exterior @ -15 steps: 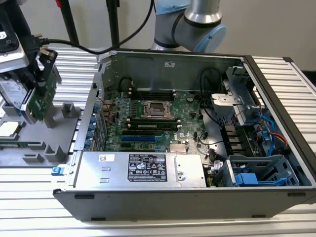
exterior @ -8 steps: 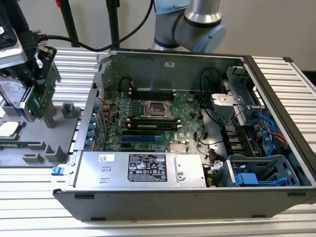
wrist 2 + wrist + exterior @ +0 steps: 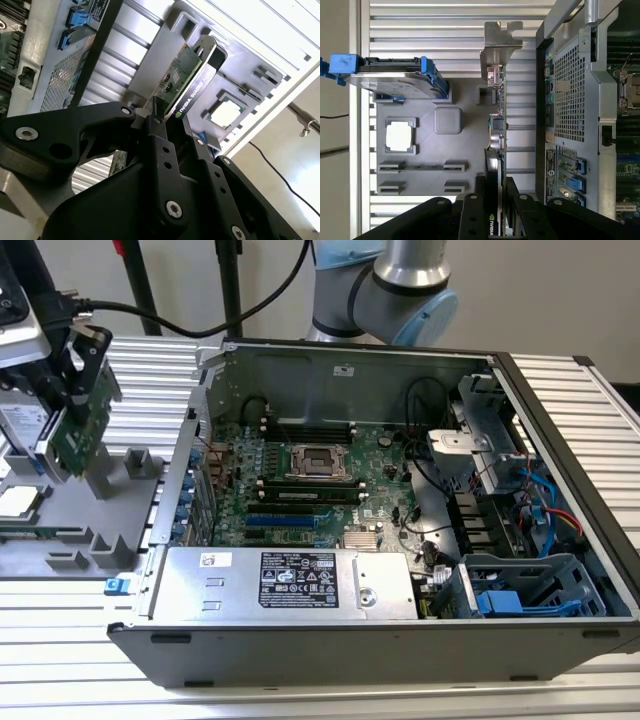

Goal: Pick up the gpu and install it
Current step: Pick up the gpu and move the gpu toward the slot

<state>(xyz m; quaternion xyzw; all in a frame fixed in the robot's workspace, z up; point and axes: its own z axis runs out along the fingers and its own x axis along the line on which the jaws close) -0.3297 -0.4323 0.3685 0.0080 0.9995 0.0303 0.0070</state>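
Note:
The gpu point(image 3: 86, 432), a thin green card, hangs tilted over the grey parts tray point(image 3: 110, 525) at the exterior view's left. My gripper point(image 3: 76, 375) is shut on its upper edge. In the first wrist view the gpu point(image 3: 496, 125) is edge-on, its silver bracket point(image 3: 500, 45) at the far end, with my gripper point(image 3: 495, 200) clamped on it. The second wrist view has the gpu point(image 3: 186, 85) sticking out from between the black fingers point(image 3: 157, 132). The card is outside the open computer case point(image 3: 330, 650), beside its rear panel point(image 3: 570, 100).
Inside the case lie the green motherboard point(image 3: 330, 480) and a blue expansion slot point(image 3: 285, 523). A power supply point(image 3: 290, 582) sits at its front. On the tray are a hard drive in a blue carrier point(image 3: 395, 82) and a CPU chip point(image 3: 399, 136).

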